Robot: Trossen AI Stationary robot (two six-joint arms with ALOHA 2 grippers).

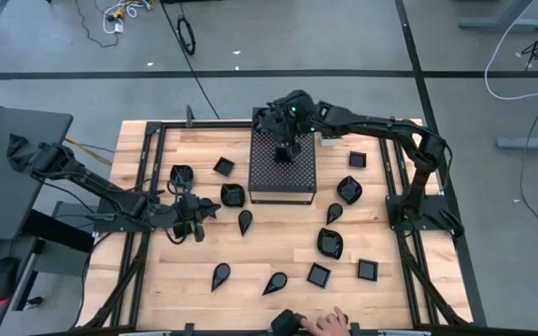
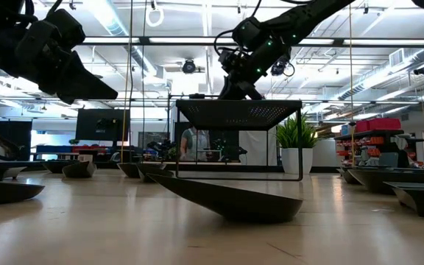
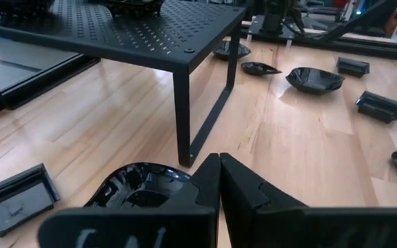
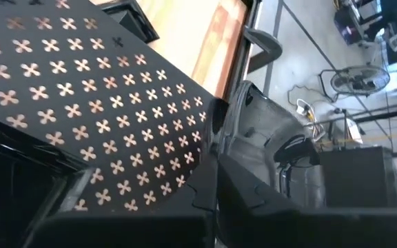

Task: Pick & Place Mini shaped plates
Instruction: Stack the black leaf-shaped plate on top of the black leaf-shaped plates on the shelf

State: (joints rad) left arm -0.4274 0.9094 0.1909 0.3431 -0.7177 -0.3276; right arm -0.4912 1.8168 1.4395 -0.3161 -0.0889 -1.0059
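Small glossy black plates lie scattered on the wooden table [image 1: 278, 245]: rounded ones [image 1: 233, 195], teardrops [image 1: 246, 221] [image 1: 220, 274] and squares [image 1: 318, 274] [image 1: 367, 270]. My left gripper [image 1: 208, 211] is shut and hovers beside a rounded plate [image 3: 143, 189], which lies just past its fingertips [image 3: 219, 176]. My right gripper [image 1: 286, 151] is shut and points down at the top of the black perforated box [image 1: 283, 177]. A glossy black edge [image 4: 26, 162] shows on that top beside its fingers. Two dishes [image 3: 133, 7] sit on the box top. My right gripper [image 4: 216, 172] has its shut fingers right over the box's perforated top [image 4: 116, 103], coming from above. I cannot tell whether the tips touch it. My left gripper touches nothing.
A person's hand [image 1: 330, 324] with a dark object is at the table's near edge. The box stands on thin legs [image 3: 182, 117] with open space under it. A potted plant [image 2: 294, 143] stands behind the box. Black frame rails [image 1: 148, 177] line the table's left and right sides.
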